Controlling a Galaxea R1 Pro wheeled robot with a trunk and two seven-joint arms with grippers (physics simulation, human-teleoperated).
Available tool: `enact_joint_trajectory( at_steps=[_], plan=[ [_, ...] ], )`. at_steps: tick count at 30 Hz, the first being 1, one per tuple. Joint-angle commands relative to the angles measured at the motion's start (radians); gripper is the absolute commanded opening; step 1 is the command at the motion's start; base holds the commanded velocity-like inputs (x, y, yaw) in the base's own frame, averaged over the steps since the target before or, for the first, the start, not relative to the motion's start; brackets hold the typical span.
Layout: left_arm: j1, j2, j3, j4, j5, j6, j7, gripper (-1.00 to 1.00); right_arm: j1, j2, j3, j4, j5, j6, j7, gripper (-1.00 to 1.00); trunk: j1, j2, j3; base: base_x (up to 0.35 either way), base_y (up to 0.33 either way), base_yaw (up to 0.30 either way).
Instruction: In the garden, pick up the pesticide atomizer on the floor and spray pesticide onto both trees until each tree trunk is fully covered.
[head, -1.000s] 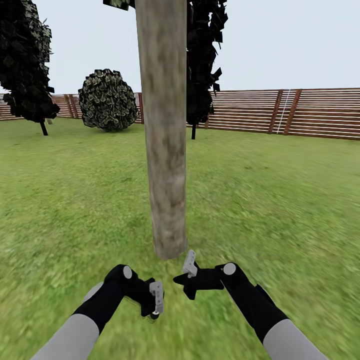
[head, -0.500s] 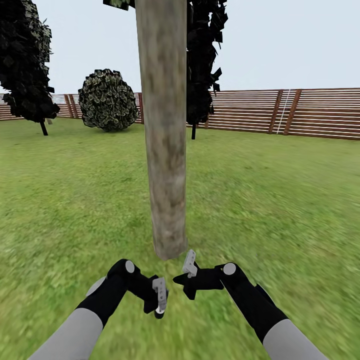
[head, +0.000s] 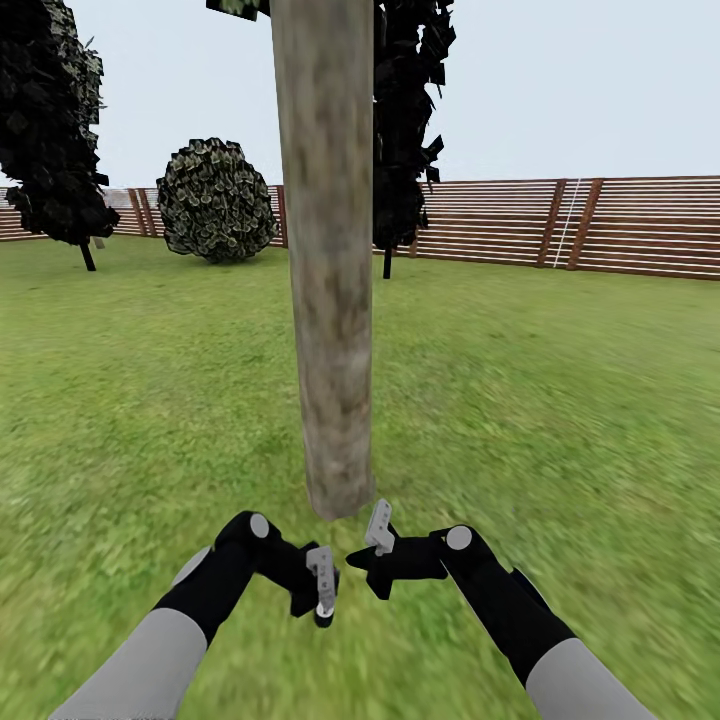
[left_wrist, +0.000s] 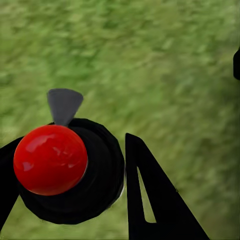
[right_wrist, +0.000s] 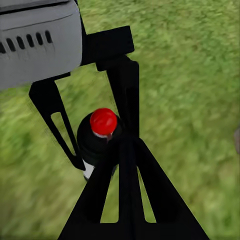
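A thick, mottled grey-brown tree trunk (head: 330, 260) rises from the grass straight ahead, its base just beyond both grippers. The pesticide atomizer (left_wrist: 67, 172) is a dark round bottle with a red cap (right_wrist: 103, 121), and my left gripper (head: 322, 585) is shut on it. It hangs low over the lawn, a little short of the trunk's base. Close beside it, my right gripper (head: 378, 530) is shut with nothing in it, its fingertips (right_wrist: 125, 145) almost touching the bottle. No pesticide cloud is in view.
Blurry green lawn (head: 560, 400) stretches all around. A round bush (head: 215, 200) and dark-leaved trees (head: 50, 120) stand far back on the left. A brown slat fence (head: 600, 225) closes off the far side.
My left gripper has carried the atomizer a little to the right and up, nearer the right gripper and the trunk's base. The right arm and the view stay still.
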Motion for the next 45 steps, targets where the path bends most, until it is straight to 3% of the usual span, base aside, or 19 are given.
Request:
enact_joint_trajectory(
  at_steps=[1,7,31,37,45],
  plan=[
    [-0.001,0.0,0.0,0.0,0.004,0.0,0.0,-1.0,0.0,0.0,0.0,0.0,0.0,0.0,0.0,-1.0,0.0,0.0,0.0,0.0,0.0,0.0],
    [-0.001,0.0,0.0,0.001,0.041,-0.001,0.0,-1.0,0.0,0.0,0.0,-0.001,0.0,0.0,0.0,-1.0,0.0,0.0,0.0,0.0,0.0,0.0],
    [-0.003,-0.015,0.0,0.003,0.048,-0.003,-0.02,-1.0,0.0,0.0,0.0,-0.001,0.0,0.0,0.0,-1.0,0.0,0.0,0.0,0.0,0.0,0.0],
    [-0.024,-0.013,0.0,0.01,0.082,-0.004,-0.02,-1.0,0.0,0.0,0.0,-0.001,0.0,0.0,0.0,-1.0,0.0,0.0,0.0,0.0,0.0,0.0],
    [-0.029,-0.014,0.0,0.012,0.089,-0.007,-0.02,-1.0,0.0,0.0,0.0,-0.002,0.0,0.0,0.0,-1.0,0.0,0.0,0.0,0.0,0.0,0.0]
  ],
)
